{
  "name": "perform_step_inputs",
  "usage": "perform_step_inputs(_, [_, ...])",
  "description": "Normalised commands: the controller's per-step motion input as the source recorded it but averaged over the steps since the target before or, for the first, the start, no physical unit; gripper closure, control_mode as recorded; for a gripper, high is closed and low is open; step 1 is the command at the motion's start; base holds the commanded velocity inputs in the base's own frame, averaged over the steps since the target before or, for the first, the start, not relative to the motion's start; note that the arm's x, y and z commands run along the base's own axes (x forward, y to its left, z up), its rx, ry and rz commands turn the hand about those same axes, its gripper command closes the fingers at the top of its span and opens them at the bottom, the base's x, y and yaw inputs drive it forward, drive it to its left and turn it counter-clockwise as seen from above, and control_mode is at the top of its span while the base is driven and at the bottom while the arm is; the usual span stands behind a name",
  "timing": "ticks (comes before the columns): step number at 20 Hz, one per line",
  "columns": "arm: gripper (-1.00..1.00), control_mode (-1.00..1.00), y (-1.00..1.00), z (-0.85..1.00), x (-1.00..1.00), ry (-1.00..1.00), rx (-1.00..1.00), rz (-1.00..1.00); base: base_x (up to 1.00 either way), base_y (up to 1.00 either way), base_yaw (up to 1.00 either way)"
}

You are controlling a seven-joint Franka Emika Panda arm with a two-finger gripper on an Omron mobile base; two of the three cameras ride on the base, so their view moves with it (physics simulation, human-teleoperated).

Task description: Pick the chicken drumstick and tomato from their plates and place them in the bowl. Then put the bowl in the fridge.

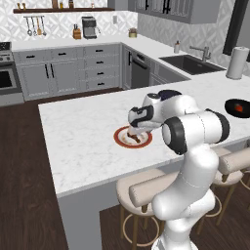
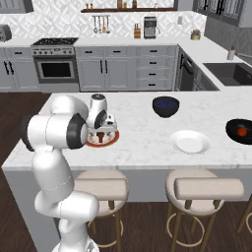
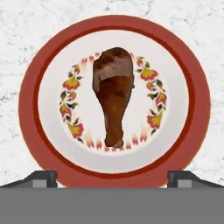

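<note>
The gripper point(image 3: 112, 179) hangs directly above the red-rimmed plate point(image 3: 183, 144), jaws fully spread and holding nothing. The chicken drumstick point(image 3: 113, 94) lies at the plate's centre, thick end toward 12 o'clock and bone end toward 6 o'clock. The tomato point(image 2: 241, 131) rests in the black pan point(image 2: 235, 124); the white plate point(image 2: 190, 141) is bare. Judged remaining: grasp the drumstick, place it and the tomato in the bowl, move the bowl to the fridge. No legible writing or branding.

Red-rimmed plate point(image 1: 122, 138) partly hidden behind arm; drumstick point(image 2: 101, 137) too small to tell.
</note>
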Motion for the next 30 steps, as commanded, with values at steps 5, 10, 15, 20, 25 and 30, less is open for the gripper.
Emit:
perform_step_inputs(5, [-1.00, -1.00, 0.25, -0.50, 0.07, 0.00, 0.02, 0.00, 0.00, 0.00, 0.00])
perform_step_inputs(10, [-1.00, -1.00, 0.00, -0.13, 0.39, -0.01, 0.00, 0.00, 0.00, 0.00, 0.00])
perform_step_inputs(15, [-1.00, -1.00, 0.00, -0.21, 0.50, 0.00, 0.00, 0.00, 0.00, 0.00, 0.00])
perform_step_inputs(20, [-1.00, -1.00, 0.00, -0.39, 0.30, 0.00, 0.00, 0.00, 0.00, 0.00, 0.00])
perform_step_inputs(25, [1.00, -1.00, 0.14, -0.51, 0.00, 0.00, 0.00, 0.00, 0.00, 0.00, 0.00])
perform_step_inputs(30, [1.00, -1.00, 0.22, -0.34, 0.00, 0.00, 0.00, 0.00, 0.00, 0.00, 0.00])
